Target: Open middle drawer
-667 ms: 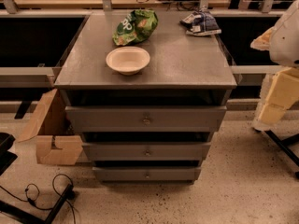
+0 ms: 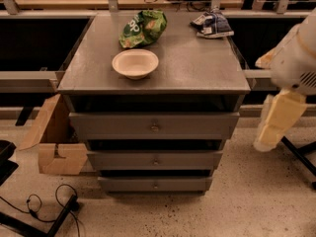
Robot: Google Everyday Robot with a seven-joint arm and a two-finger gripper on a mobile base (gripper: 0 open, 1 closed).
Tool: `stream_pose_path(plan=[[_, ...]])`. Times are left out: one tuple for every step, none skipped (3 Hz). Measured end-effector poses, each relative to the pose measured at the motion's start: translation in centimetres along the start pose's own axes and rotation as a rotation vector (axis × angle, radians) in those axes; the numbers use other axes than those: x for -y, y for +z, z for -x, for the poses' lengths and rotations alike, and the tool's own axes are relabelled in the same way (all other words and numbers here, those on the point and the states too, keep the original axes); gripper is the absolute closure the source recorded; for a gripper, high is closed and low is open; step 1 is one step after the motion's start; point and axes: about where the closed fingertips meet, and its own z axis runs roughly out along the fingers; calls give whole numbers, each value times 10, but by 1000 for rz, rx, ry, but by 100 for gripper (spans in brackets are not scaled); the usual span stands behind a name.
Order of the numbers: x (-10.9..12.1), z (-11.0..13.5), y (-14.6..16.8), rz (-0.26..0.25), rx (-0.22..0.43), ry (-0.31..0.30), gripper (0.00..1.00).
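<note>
The grey cabinet [image 2: 153, 75] holds three stacked drawers. The middle drawer [image 2: 123, 160] is a wide, shallow grey front with a small round knob [image 2: 156, 161] at its centre; none of its inside shows. Above it is the taller drawer [image 2: 108, 126] with the larger knob, and below it the slim bottom drawer [image 2: 123, 184]. My gripper [image 2: 279, 121], pale yellow under a white arm, hangs at the right edge of the view. It is beside the cabinet's right side, off to the right of the drawer fronts, and touches nothing.
A white bowl [image 2: 135, 62], a green snack bag [image 2: 143, 27] and a dark blue packet [image 2: 212, 23] lie on the cabinet top. An open cardboard box [image 2: 57, 142] stands at the cabinet's left. Cables [image 2: 47, 206] lie on the floor at lower left, and a dark chair leg [image 2: 301, 157] is at the right.
My gripper has shifted slightly down and to the left, closer to the cabinet's right side. The drawers and the things on top have not moved.
</note>
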Motion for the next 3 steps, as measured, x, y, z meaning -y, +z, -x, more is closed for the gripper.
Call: stream_pose_path(plan=[[-20, 9, 58, -5, 1, 5, 0], [-37, 18, 136, -17, -47, -5, 0], [-74, 6, 249, 18, -160, -38, 0]])
